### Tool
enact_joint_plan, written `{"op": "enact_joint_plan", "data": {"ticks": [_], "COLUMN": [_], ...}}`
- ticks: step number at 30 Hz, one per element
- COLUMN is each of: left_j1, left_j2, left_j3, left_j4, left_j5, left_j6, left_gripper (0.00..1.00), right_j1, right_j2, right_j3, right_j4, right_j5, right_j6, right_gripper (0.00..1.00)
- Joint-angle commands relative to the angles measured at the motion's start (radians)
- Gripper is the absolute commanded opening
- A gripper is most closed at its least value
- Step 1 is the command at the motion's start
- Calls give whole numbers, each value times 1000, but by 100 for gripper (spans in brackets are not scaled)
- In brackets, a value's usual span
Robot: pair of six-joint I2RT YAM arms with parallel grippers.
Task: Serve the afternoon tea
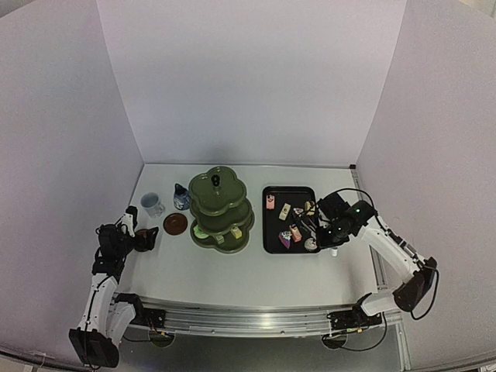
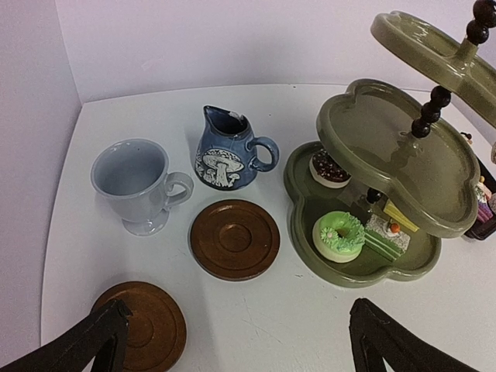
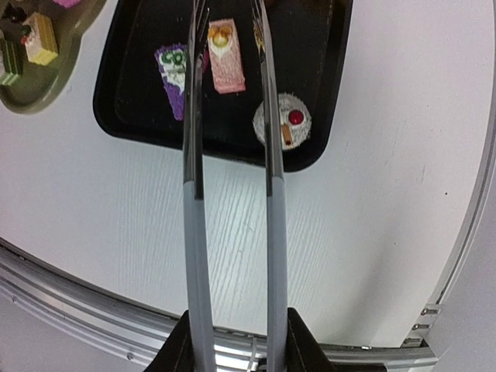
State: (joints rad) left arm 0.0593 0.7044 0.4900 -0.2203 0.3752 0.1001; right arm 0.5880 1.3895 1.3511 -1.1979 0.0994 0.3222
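Observation:
The dark green three-tier stand (image 1: 221, 209) holds a green doughnut (image 2: 339, 235), a chocolate cake (image 2: 330, 168) and a striped slice (image 2: 387, 231) on its bottom tier. Left of it stand the white mug (image 2: 132, 184) and the blue-and-white pot (image 2: 225, 159). One brown coaster (image 2: 235, 239) lies in front of them, and a second coaster (image 2: 147, 325) lies by my left finger. My left gripper (image 2: 240, 349) hangs open over the table. My right gripper (image 3: 232, 341) is shut on the metal tongs (image 3: 192, 155), whose tips straddle a pink cake (image 3: 226, 66) on the tray.
The black tray (image 3: 318, 62) right of the stand carries several small cakes, among them a purple slice (image 3: 174, 70) and a white round one (image 3: 285, 124). White walls close in the table at the back and sides. A metal rail (image 1: 248, 318) runs along the near edge.

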Motion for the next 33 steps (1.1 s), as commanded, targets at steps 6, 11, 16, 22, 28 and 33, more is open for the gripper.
{"op": "enact_joint_plan", "data": {"ticks": [6, 11, 16, 22, 28, 33], "left_j1": [-2, -2, -2, -2, -2, -2], "left_j2": [29, 26, 20, 13, -6, -27], "left_j3": [54, 54, 45, 41, 36, 34], "left_j4": [27, 20, 19, 12, -8, -22], "left_j5": [22, 21, 18, 13, 4, 2], "left_j6": [-1, 9, 16, 24, 28, 27], "left_gripper": [100, 100, 100, 100, 100, 100], "right_j1": [5, 6, 11, 21, 23, 24], "right_j2": [15, 28, 39, 77, 111, 91], "right_j3": [-63, -59, -59, -49, -35, -33], "right_j4": [-37, -32, -31, -31, -11, 7], "right_j5": [-55, -71, -53, -30, -22, 11], "right_j6": [-35, -47, -51, -57, -59, -58], "right_gripper": [31, 31, 32, 32, 31, 2]}}
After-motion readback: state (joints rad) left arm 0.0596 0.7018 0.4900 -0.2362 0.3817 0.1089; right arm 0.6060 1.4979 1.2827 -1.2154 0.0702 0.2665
